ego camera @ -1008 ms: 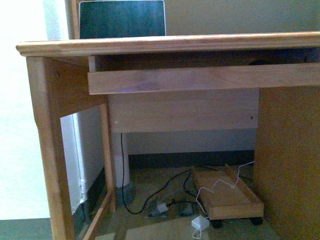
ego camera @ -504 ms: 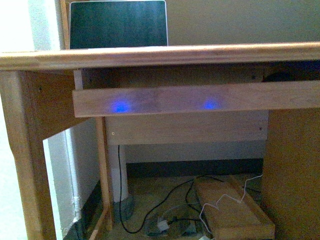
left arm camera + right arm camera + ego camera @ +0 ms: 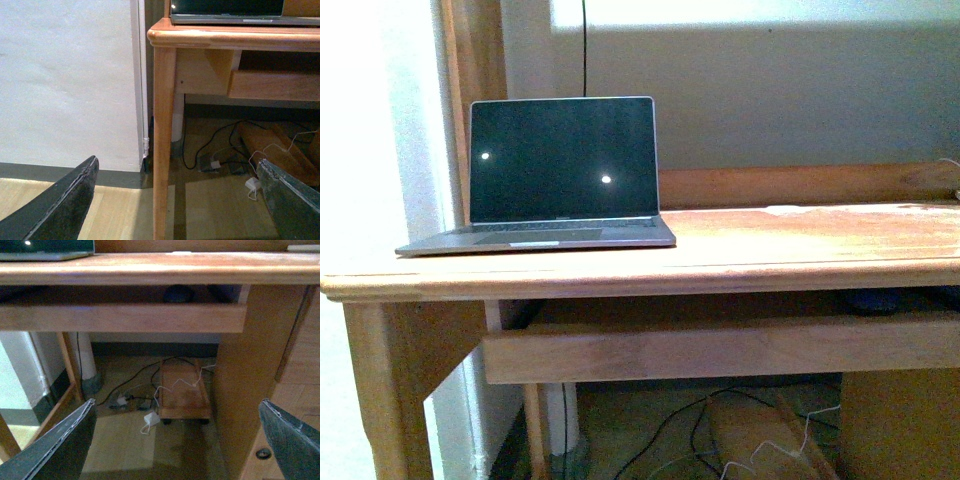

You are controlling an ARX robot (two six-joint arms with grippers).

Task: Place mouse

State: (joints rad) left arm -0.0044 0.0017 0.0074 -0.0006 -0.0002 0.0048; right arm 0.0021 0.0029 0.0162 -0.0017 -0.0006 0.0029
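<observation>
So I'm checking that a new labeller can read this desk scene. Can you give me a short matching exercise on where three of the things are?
Things:
1. laptop
2. mouse
3. white charger

Places:
A. on the floor under the desk
B. on the desk top, lid open
C. in the pull-out tray beneath the desk top

Pairs: 1-B, 2-C, 3-A
</observation>
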